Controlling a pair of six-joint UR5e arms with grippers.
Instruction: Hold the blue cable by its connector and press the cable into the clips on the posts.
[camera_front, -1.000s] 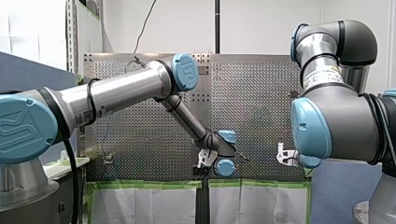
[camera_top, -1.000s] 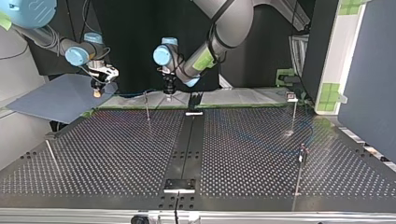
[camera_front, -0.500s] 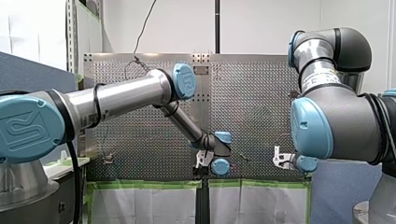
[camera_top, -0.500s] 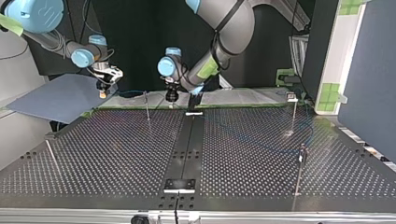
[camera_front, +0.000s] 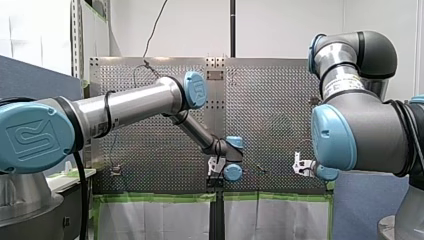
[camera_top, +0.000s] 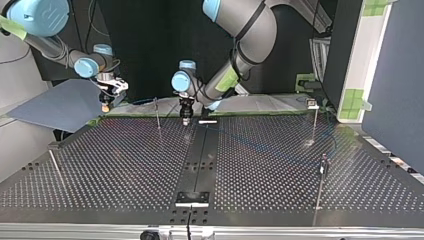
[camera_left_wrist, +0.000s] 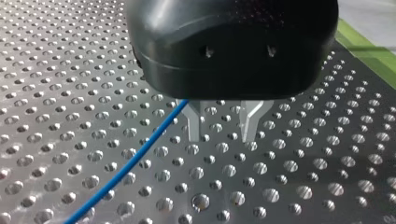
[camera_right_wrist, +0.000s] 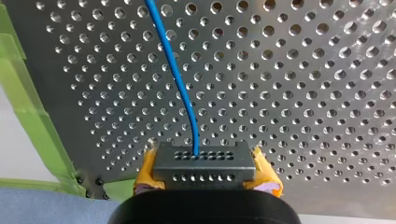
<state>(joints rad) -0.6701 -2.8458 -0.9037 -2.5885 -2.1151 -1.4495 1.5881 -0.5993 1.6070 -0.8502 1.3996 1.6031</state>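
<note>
Yellow pads (camera_right_wrist: 144, 175): my right gripper (camera_right_wrist: 205, 176) is clamped on the grey connector (camera_right_wrist: 204, 161), one pad on each side.
Blue cable (camera_right_wrist: 179, 79): it leaves the connector's face and runs out over the perforated table (camera_right_wrist: 303, 93).
Metal fingers (camera_left_wrist: 194, 126): my left gripper (camera_left_wrist: 222, 127) stands narrowly open and empty, tips close over the table, well apart from the connector; the cable passes beside one finger, and I cannot tell whether they touch.
Thin post (camera_top: 157, 116): upright, in the top view between the connector and my left gripper.
Green tape (camera_right_wrist: 28, 107): along the table's edge, near the connector.
</note>
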